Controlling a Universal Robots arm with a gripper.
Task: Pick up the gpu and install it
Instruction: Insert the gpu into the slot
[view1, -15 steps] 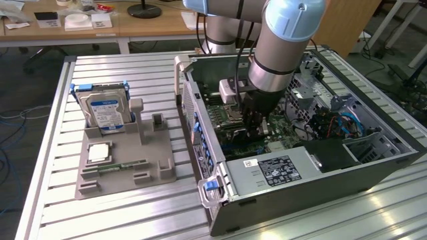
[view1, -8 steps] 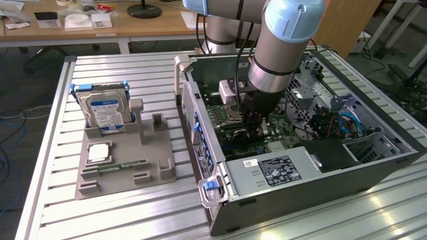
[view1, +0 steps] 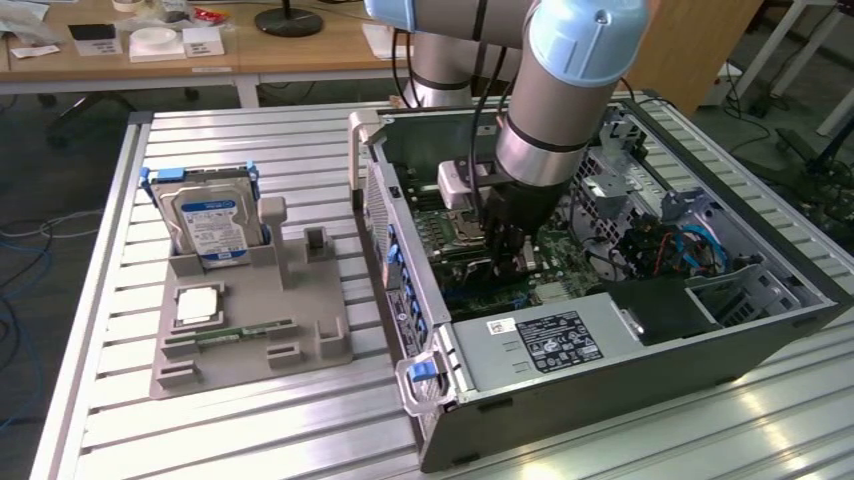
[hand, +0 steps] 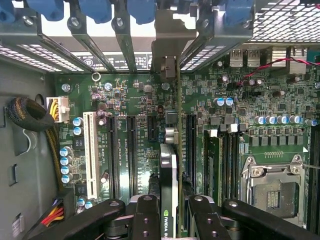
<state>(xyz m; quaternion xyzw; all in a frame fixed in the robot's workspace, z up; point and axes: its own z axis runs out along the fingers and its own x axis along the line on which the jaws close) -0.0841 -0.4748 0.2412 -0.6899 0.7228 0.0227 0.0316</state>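
The gpu (hand: 168, 165) is seen edge-on in the wrist view, a thin card with a green logo near my fingers. It stands upright over the green motherboard (hand: 140, 100), among the long black expansion slots (hand: 132, 155). Its metal bracket (hand: 167, 50) reaches the case's rear slot openings. My gripper (hand: 170, 217) is shut on the card, one black finger (hand: 147, 215) on each face. Whether the card's edge sits in a slot I cannot tell. In the exterior view my gripper (view1: 514, 250) is down inside the open computer case (view1: 747, 330).
Left of the case in the exterior view, a grey fixture (view1: 300, 320) holds a silver hard drive with a blue label (view1: 214, 220), a processor (view1: 198, 305) and a green memory stick (view1: 247, 330). Inside the case are a power supply (view1: 561, 340), cables (view1: 694, 245) and the processor socket (hand: 275, 190).
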